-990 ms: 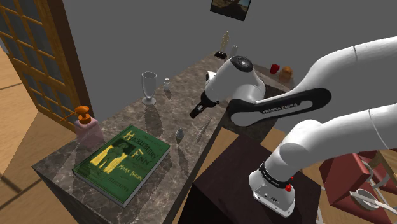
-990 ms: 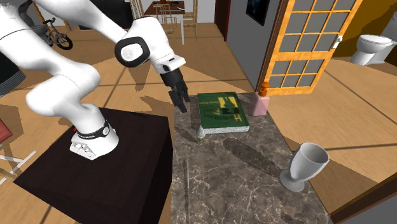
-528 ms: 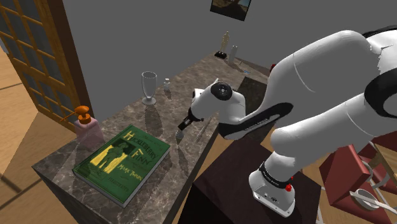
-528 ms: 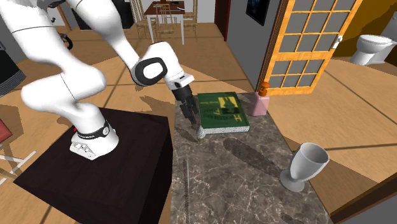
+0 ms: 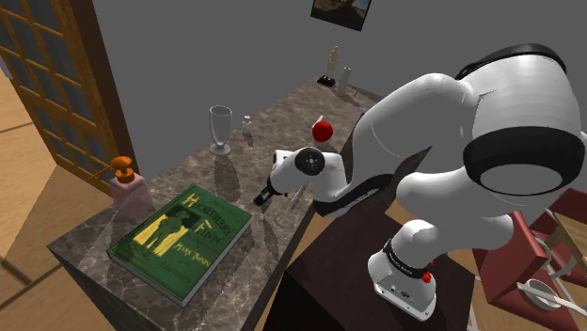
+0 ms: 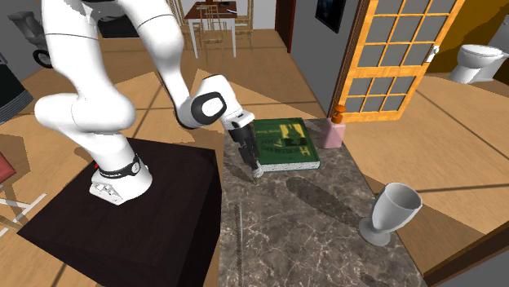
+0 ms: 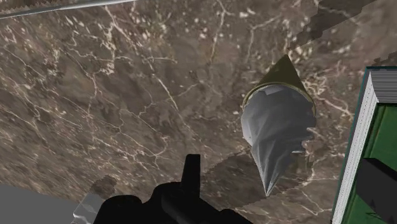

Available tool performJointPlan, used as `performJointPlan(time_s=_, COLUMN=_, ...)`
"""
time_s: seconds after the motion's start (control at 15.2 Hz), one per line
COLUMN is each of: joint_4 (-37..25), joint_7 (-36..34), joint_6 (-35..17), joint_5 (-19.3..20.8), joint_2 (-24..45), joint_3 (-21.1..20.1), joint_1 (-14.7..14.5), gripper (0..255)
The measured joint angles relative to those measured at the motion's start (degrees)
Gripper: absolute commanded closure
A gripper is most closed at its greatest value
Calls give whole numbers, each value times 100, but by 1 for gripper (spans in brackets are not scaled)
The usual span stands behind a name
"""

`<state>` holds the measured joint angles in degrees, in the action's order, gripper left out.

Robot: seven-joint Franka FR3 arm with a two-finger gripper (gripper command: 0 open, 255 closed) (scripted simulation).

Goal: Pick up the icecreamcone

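Note:
The ice cream cone [image 7: 278,130] is a small grey cone with an olive tip. It lies on the dark marble table [image 7: 114,95], close to the green book's edge [image 7: 375,121]. My gripper [image 7: 286,184] is open, one black finger [image 7: 191,175] on each side of the cone and neither touching it. In the second exterior view the gripper [image 6: 251,161] hangs just above the cone [image 6: 257,172] at the book's corner. From the shoulder view the gripper [image 5: 262,196] is low over the table's near edge.
A green book [image 5: 179,235] lies beside the cone, with a pink soap dispenser [image 5: 130,191] behind it. Further along the table [image 5: 282,141] stand a glass goblet [image 5: 219,127], a small shaker [image 5: 246,122], a red object [image 5: 322,130] and a figurine [image 5: 331,64]. The dark stand [image 5: 357,282] adjoins the table.
The arm has swung toward the shoulder view's left and down, bringing the gripper from mid-table height to just above the cone by the book.

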<state>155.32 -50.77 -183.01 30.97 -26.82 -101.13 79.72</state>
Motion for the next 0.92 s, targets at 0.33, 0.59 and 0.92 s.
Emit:
performJointPlan(time_s=0.33, joint_4=-66, joint_7=-173, joint_6=-393, joint_5=-87, joint_2=-392, joint_3=-713, joint_1=646, gripper=255)
performJointPlan(time_s=0.59, joint_4=-75, joint_7=-184, joint_6=-432, joint_5=-94, joint_2=-419, joint_3=-758, joint_1=694, gripper=255)
performJointPlan(time_s=0.92, joint_4=-72, joint_7=-187, joint_6=-441, joint_5=-96, joint_2=-424, joint_3=-759, joint_1=696, gripper=255)
